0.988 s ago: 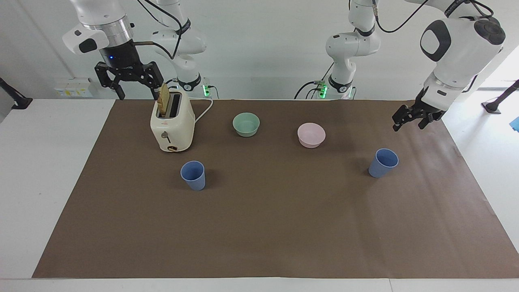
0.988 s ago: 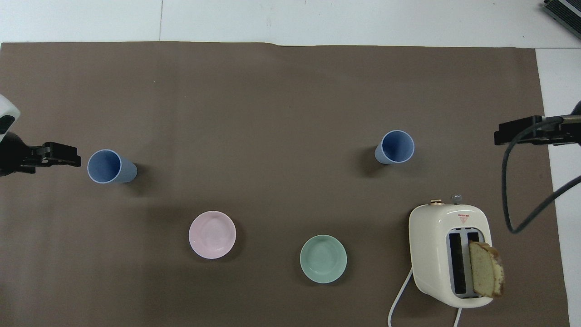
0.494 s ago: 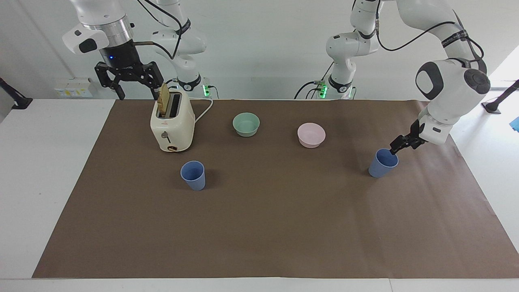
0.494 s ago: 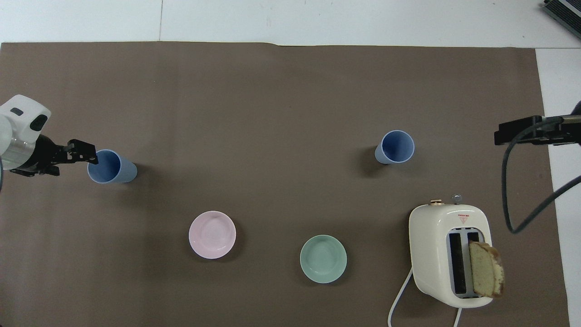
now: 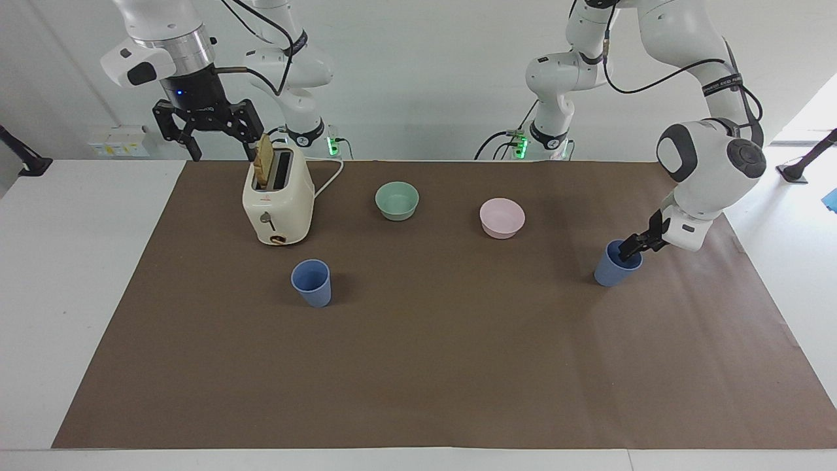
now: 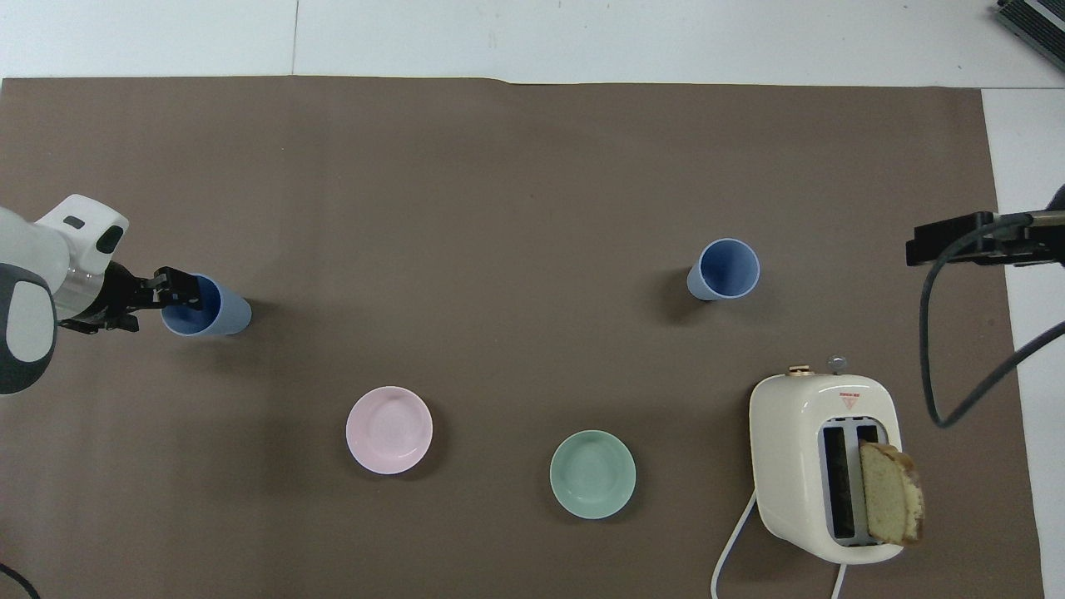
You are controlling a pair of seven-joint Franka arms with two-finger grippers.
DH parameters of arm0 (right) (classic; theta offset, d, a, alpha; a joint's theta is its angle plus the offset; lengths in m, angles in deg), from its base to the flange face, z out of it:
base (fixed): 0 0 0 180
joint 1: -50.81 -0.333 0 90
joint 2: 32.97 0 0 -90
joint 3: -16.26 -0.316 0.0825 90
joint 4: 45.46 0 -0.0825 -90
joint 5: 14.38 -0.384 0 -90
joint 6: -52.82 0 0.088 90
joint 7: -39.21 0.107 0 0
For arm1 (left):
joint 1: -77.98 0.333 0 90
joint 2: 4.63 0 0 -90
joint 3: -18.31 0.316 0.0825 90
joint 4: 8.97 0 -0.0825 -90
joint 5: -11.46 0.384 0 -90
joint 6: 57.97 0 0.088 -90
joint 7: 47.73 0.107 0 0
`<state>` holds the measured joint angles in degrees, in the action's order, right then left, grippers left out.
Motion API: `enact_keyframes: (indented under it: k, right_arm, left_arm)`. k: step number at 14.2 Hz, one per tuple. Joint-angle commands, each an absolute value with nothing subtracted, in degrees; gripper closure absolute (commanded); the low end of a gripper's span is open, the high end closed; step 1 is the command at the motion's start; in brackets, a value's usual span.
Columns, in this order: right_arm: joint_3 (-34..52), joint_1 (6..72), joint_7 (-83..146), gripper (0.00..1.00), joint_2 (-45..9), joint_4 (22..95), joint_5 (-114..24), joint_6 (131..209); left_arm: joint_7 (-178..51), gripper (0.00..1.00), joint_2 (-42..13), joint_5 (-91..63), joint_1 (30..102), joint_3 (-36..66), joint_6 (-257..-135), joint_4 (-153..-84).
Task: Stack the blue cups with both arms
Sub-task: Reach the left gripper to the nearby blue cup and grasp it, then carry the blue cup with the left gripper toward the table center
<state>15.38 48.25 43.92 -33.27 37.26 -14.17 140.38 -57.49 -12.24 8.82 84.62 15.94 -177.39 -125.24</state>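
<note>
The left gripper (image 5: 630, 250) has come down to the rim of the blue cup (image 5: 613, 267) near the bench's left-arm end, whether its jaws grip I cannot tell, while the second cup (image 5: 312, 282) stands by the toaster (image 5: 278, 203) and the right gripper (image 5: 208, 134) waits, jaws spread, over the bench's right-arm end.

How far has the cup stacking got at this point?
Done: nothing; the two blue cups stand apart on the mat, one by the toaster, one at the left arm's end.
In hand: the left gripper is down at that second cup's rim, cup not lifted.
Left: grip, carry and nest one cup in the other. The right gripper waits open, raised beside the toaster.
</note>
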Motion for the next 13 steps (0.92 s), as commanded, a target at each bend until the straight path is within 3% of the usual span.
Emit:
enact_keyframes:
  k: [1,2,5,11,13]
  right_arm:
    - [15.11,49.23,42.73,0.00,-34.55,38.65,-15.52,140.01]
    - [15.11,49.23,42.73,0.00,-34.55,38.65,-15.52,140.01]
    - [15.11,49.23,42.73,0.00,-34.55,38.65,-15.52,140.01]
    - [15.11,49.23,42.73,0.00,-34.55,38.65,-15.52,140.01]
    - [15.11,49.23,42.73,0.00,-34.55,38.65,-15.52,140.01]
  left_arm:
    - [-58.36,0.91,-10.52,8.55,85.10,15.49,-178.64,-127.54]
    - [-57.93,1.00,-10.44,8.55,85.10,15.49,-178.64,-127.54]
    - [-58.19,1.00,-11.05,6.55,85.10,15.49,-177.60,-125.70]
    - [-58.89,1.00,-10.52,6.09,84.05,14.97,-166.88,-112.35]
    - [-62.29,1.00,-10.00,6.09,83.70,12.17,-164.93,-110.66]
